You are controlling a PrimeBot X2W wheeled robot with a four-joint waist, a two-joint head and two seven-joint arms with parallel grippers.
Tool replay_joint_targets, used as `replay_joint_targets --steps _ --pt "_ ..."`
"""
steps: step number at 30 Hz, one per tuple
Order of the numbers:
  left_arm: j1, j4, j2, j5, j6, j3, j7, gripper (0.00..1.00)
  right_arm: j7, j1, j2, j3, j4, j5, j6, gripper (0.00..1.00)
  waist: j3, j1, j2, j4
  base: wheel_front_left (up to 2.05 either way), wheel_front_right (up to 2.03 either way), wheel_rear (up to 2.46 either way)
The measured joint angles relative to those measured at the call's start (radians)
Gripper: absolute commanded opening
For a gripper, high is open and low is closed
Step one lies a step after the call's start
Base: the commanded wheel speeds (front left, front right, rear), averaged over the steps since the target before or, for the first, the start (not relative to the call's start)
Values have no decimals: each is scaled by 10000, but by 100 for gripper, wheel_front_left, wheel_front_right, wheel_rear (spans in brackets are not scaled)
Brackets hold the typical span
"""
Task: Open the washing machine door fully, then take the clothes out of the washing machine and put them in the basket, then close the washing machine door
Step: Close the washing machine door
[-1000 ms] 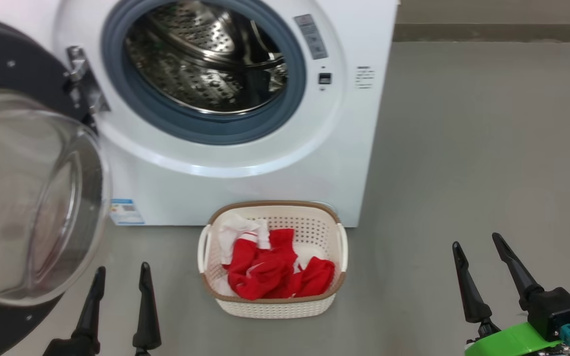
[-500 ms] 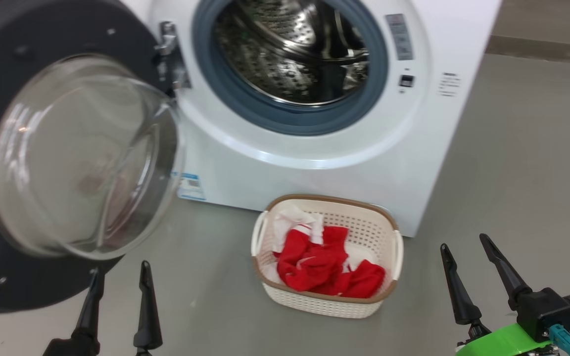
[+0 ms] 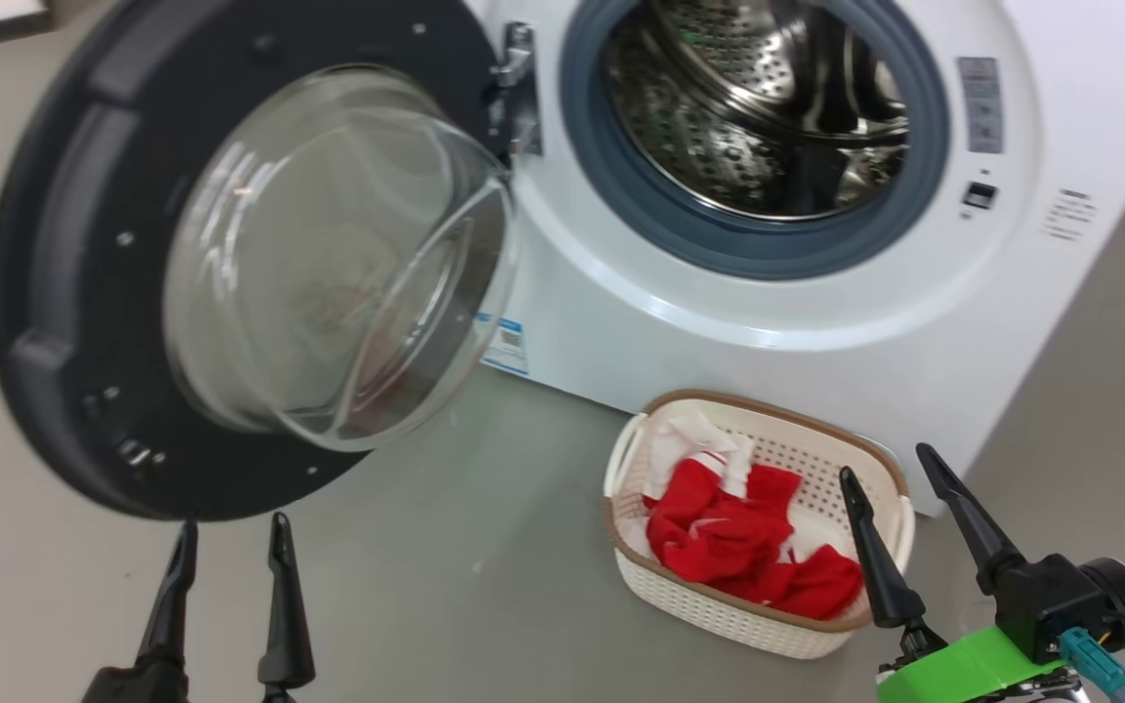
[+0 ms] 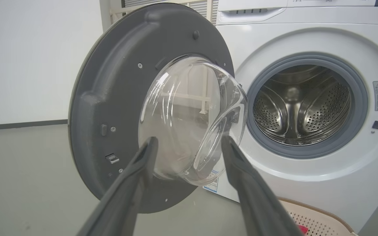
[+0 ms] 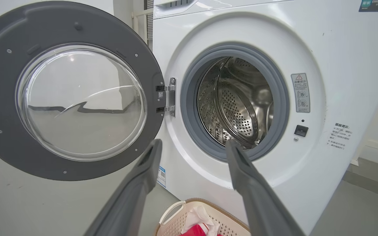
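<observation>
Red clothes [image 3: 719,537] with white panels lie heaped in the basket [image 3: 777,415], which sits on the floor [image 3: 475,566] against the right part of the washing machine [image 3: 816,371]. What shows of the steel drum [image 3: 768,107] looks bare, so by my judgement the unloading is done and only closing remains. That move turns on the washing machine door [image 3: 64,293]. It is swung out to the left of the opening, held by the hinge [image 3: 519,88] on its right side, so its free edge is at the far left. Its dark inner face and bulging glass bowl [image 3: 328,254] are turned toward the robot. The left gripper [image 3: 233,523] is plainly the nearer one. It sits just near of the door's lower rim, fingers spread and empty, apart from the rim as far as I can tell. In the left wrist view the bowl lines up between its two fingers. The right gripper [image 3: 886,462] is also spread and empty. It hangs over the right end of the basket, well apart from the door, with the opening in between. Since the door pivots at its right side, I'd expect the push to come at the far-left rim. That probably means the left arm reaching round behind that edge and sweeping it toward the machine. The likely snag is the bowl, which sticks out on the robot's side.
</observation>
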Motion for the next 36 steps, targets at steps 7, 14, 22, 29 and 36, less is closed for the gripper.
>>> replay_joint_targets --steps 7,14,22,29,36 --pt "154 -278 40 88 240 42 69 100 0 -46 -4 372 31 10 0 100 13 0 0 655 0 0 0" --pt "259 -412 38 86 500 148 10 100 0 -152 -10 546 236 10 0 100 147 0 0 776 0 0 0" --pt "291 -395 63 31 531 213 -46 0 0 -247 -12 512 311 13 0 100 30 0 0 700 0 0 0" --pt "-236 -600 144 -385 523 765 -387 0 2 -120 -10 364 284 31 0 100 -188 1 0 564 0 0 0" --pt "-2288 92 731 -1340 215 1973 -533 0 2 10 -10 311 268 8 0 100 -242 0 0 203 0 0 0"
